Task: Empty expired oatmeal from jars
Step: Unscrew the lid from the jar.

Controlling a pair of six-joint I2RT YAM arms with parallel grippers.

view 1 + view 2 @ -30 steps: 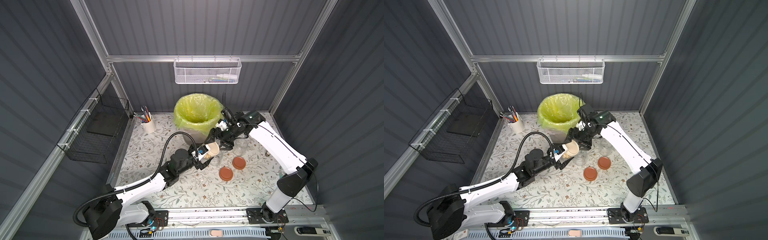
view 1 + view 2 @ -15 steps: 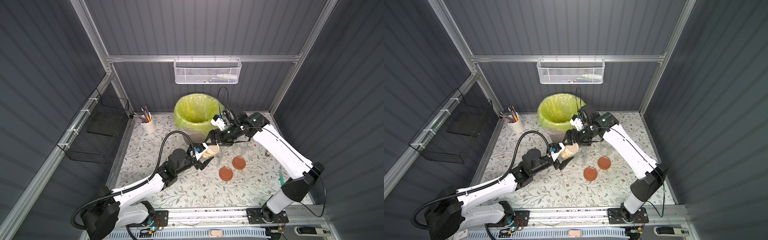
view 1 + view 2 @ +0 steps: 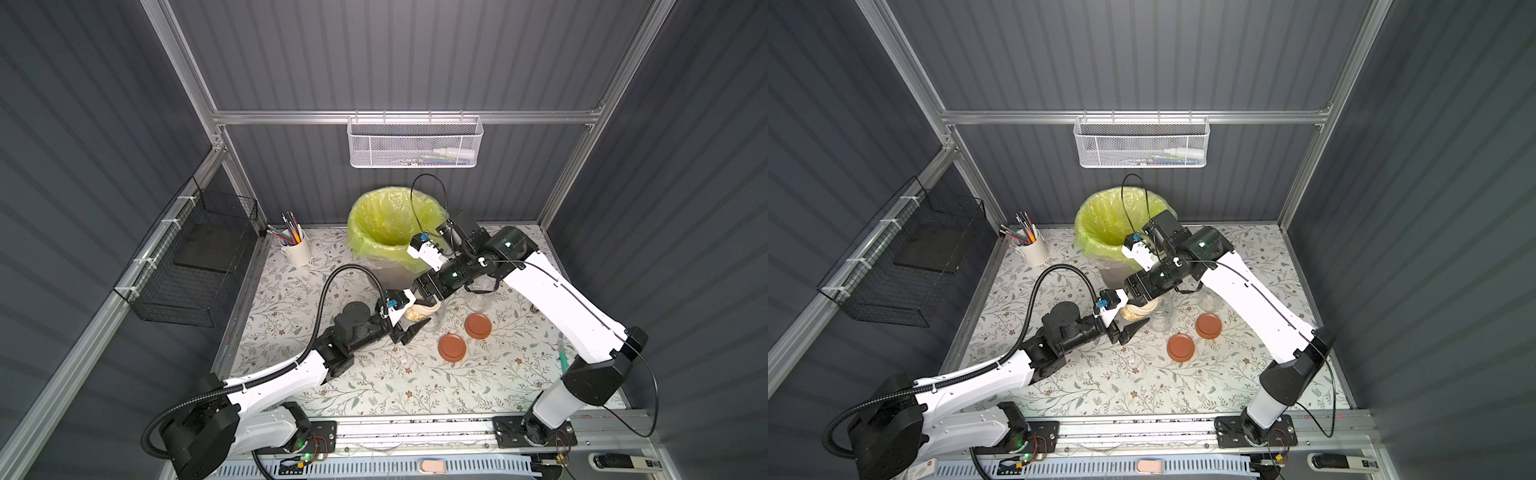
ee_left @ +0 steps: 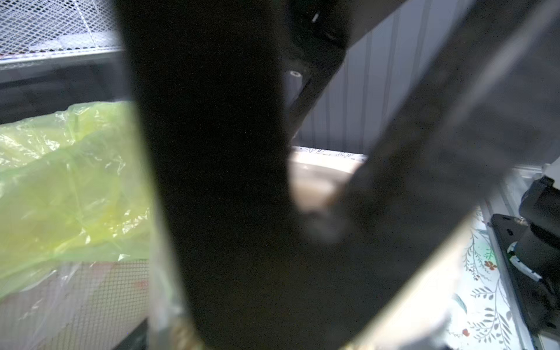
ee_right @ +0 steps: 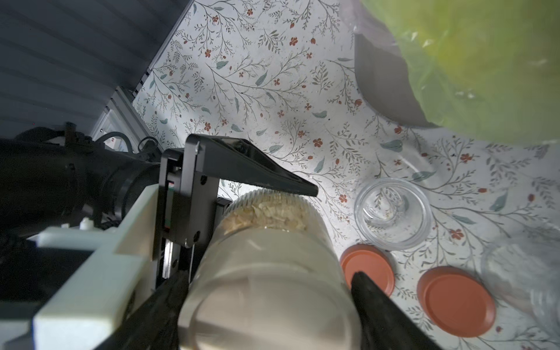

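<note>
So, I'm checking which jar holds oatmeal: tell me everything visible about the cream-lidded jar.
The cream-lidded jar is clear glass, with pale flaky oatmeal showing through its wall and its round lid on. It is tilted and held at both ends: the left gripper clamps the glass body, the right gripper is shut on the lid.

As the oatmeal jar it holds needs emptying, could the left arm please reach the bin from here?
Probably, for distance: the bin stands just behind the jar. But the right fingers clamp its cream lid, so that must come off first.
</note>
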